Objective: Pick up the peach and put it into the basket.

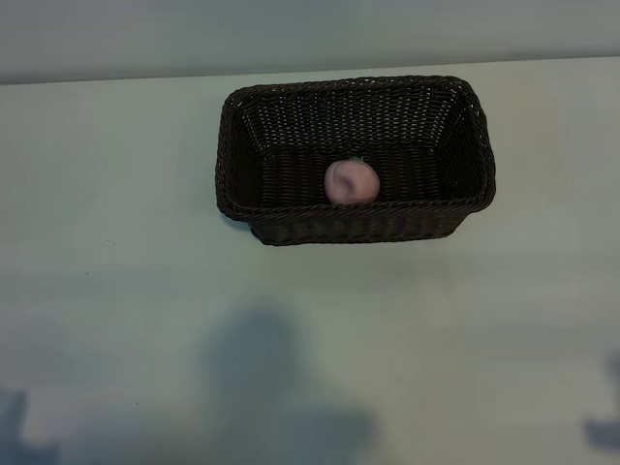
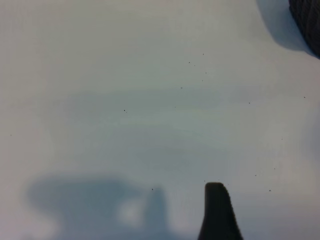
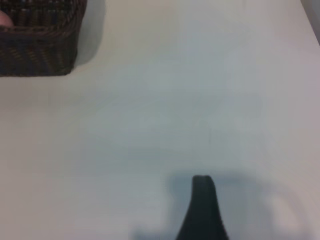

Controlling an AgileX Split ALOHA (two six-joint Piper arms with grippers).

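The pink peach [image 1: 351, 181] lies inside the dark brown wicker basket [image 1: 368, 223], against its near wall. The basket stands at the far middle of the white table. A sliver of the peach [image 3: 4, 19] shows over the basket's rim [image 3: 40, 45] in the right wrist view. Neither arm appears in the exterior view. My left gripper [image 2: 161, 205] hovers over bare table, one dark finger [image 2: 216, 212] showing, well away from the basket corner [image 2: 307, 20]. My right gripper [image 3: 161, 205] also hangs over bare table, one finger [image 3: 202, 210] showing. Both are closed and hold nothing.
The white table [image 1: 310, 339] spreads wide in front of the basket, with soft shadows near its front edge. A pale wall runs behind the table's far edge [image 1: 116, 79].
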